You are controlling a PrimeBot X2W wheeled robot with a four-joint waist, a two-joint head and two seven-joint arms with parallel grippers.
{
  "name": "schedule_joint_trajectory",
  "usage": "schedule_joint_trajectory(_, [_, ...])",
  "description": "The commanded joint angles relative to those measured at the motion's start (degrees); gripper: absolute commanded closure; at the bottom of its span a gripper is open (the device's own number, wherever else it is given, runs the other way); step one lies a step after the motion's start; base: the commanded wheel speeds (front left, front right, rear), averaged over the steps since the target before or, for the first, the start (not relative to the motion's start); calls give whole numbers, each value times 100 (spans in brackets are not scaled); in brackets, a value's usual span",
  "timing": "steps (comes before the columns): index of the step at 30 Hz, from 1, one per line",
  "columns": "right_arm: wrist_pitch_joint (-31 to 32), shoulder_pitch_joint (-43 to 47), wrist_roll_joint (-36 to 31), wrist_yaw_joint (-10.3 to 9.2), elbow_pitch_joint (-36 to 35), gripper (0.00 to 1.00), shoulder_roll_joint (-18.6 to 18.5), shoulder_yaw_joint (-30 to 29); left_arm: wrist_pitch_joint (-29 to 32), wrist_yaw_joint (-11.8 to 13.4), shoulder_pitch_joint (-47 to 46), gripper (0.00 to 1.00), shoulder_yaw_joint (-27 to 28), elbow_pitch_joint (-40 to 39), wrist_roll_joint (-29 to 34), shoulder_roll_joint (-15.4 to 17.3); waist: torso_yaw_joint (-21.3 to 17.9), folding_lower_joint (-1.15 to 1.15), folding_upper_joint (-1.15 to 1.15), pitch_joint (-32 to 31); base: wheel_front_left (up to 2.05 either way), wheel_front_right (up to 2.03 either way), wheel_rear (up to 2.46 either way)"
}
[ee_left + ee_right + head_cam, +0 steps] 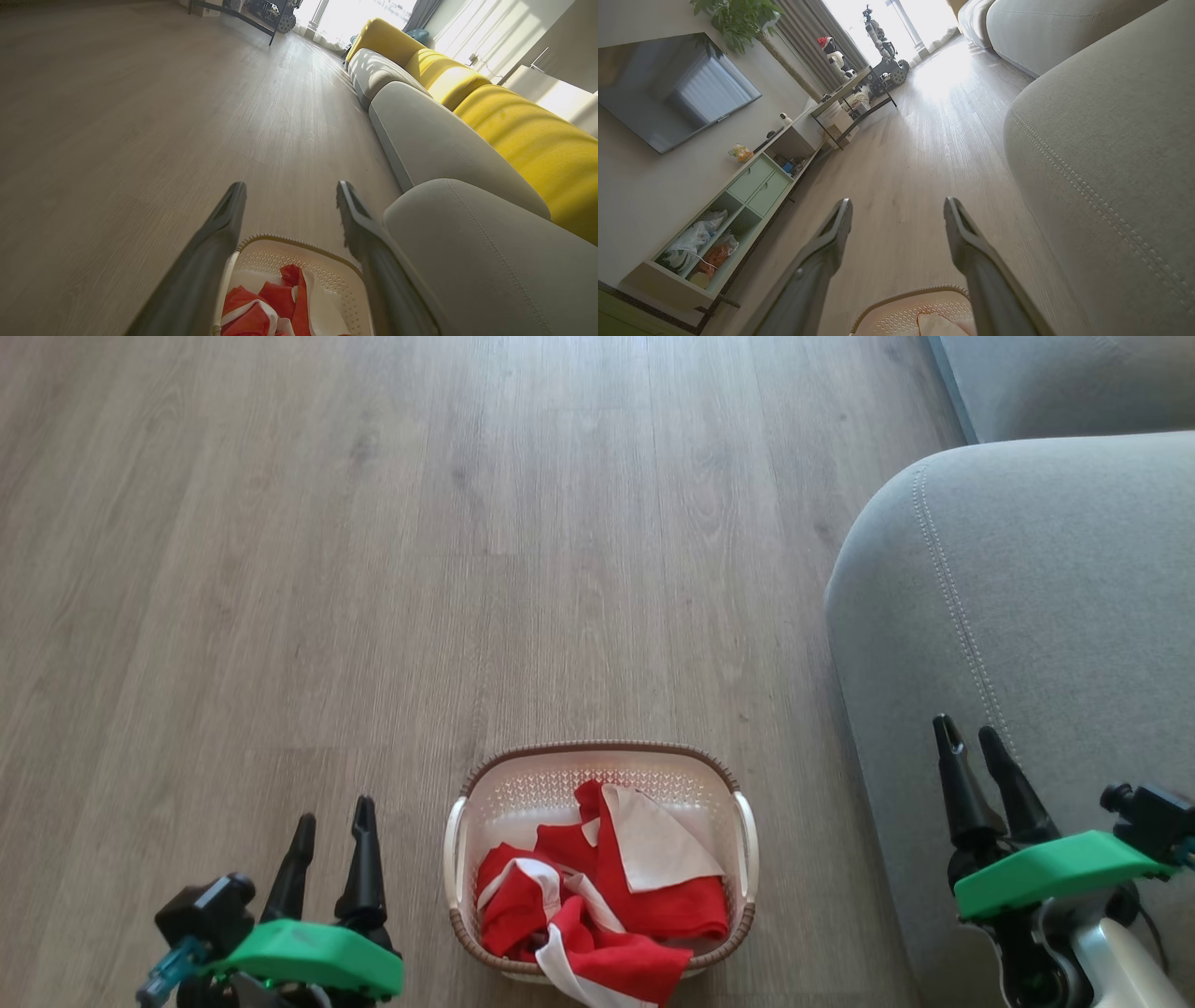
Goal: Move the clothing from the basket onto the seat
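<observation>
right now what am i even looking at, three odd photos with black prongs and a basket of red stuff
It is one robot seen by three cameras. The top picture looks down from its head; the other two look along each wrist. The black prongs are its grippers: left gripper and right gripper, both open and holding nothing. On the wooden floor stands a basket with red and white clothing inside. The grey seat is to the robot's right.

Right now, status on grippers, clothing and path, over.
Left gripper and right gripper open, empty. Clothing all in basket, one piece draped over near rim. Seat right of basket, nothing between.
</observation>
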Motion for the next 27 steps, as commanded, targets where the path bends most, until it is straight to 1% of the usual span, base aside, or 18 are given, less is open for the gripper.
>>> schedule_joint_trajectory(1, [-26,-313,-209,-1,-140,0,-31,-27,-86,25,-268,0,98,-153,190,75,3,0,0,-3,0,0,0])
schedule_joint_trajectory(10, [6,-393,-1083,-1,45,0,120,-160,-213,88,-347,0,9,-75,747,85,10,0,0,-34,0,0,0])
schedule_joint_trajectory(27, [115,-503,-2375,-1,139,0,276,-341,-490,162,-404,0,-204,-6,1717,105,11,0,0,-51,0,0,0])
